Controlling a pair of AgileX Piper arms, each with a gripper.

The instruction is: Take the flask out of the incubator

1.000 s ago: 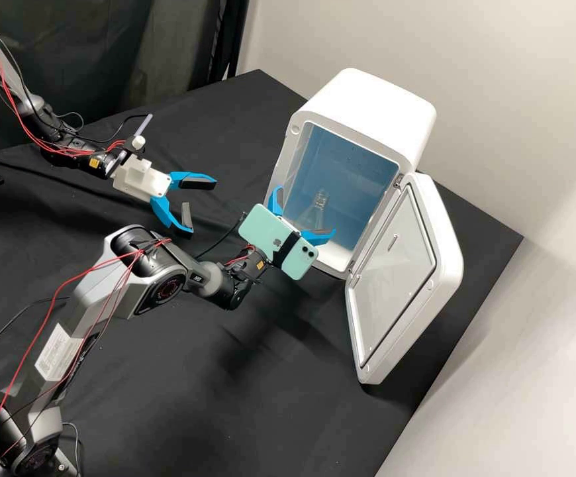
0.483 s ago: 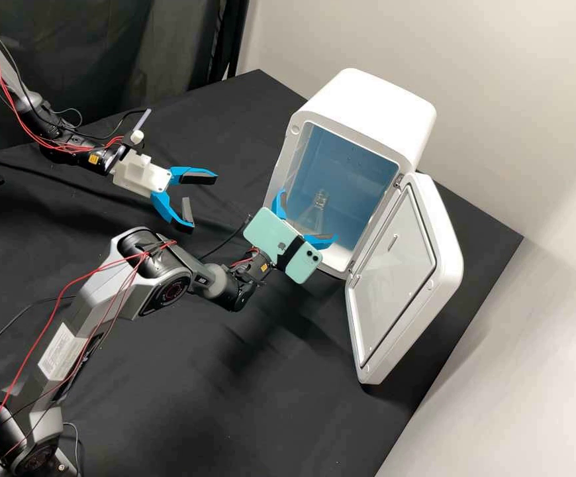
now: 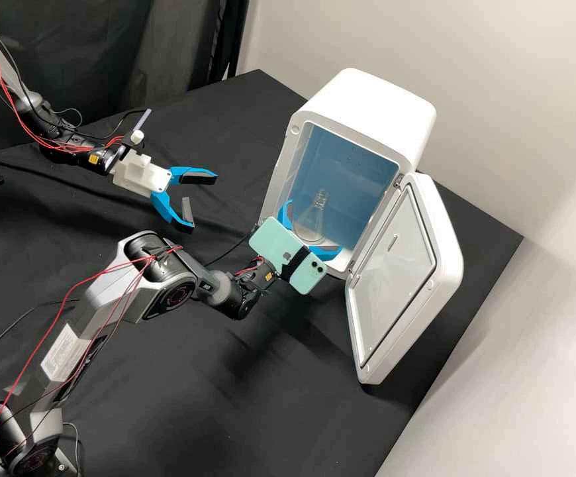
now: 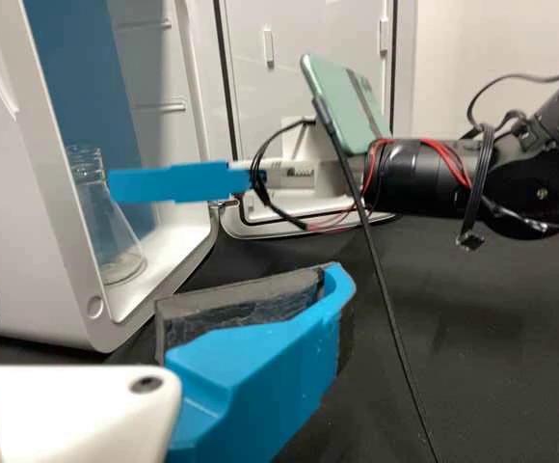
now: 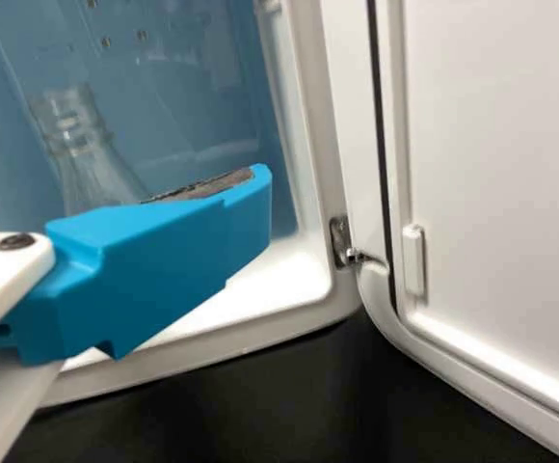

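The white incubator [image 3: 367, 109] stands at the back right of the bench with its door [image 3: 404, 268] swung open. A clear glass flask [image 3: 314, 213] stands upright on the blue interior's floor. My right gripper [image 3: 306, 232] is at the opening, low down and open, with its blue fingers just in front of the flask's neck; I cannot tell whether they touch it. In the right wrist view one finger [image 5: 164, 246] lies in front of the flask [image 5: 77, 159]. My left gripper [image 3: 196, 199] hangs open and holding nothing over the bench, left of the incubator.
A mint-green phone [image 3: 288, 255] is strapped on the right arm's wrist. The open door [image 5: 492, 193] stands just right of the right gripper. Red wires run along both arms. Black cloth covers the bench [image 3: 235, 371], whose right edge is near the door.
My right gripper has moved forward and down into the incubator's opening, so its fingers are now just in front of the flask. The left gripper shifted slightly and then stayed put.
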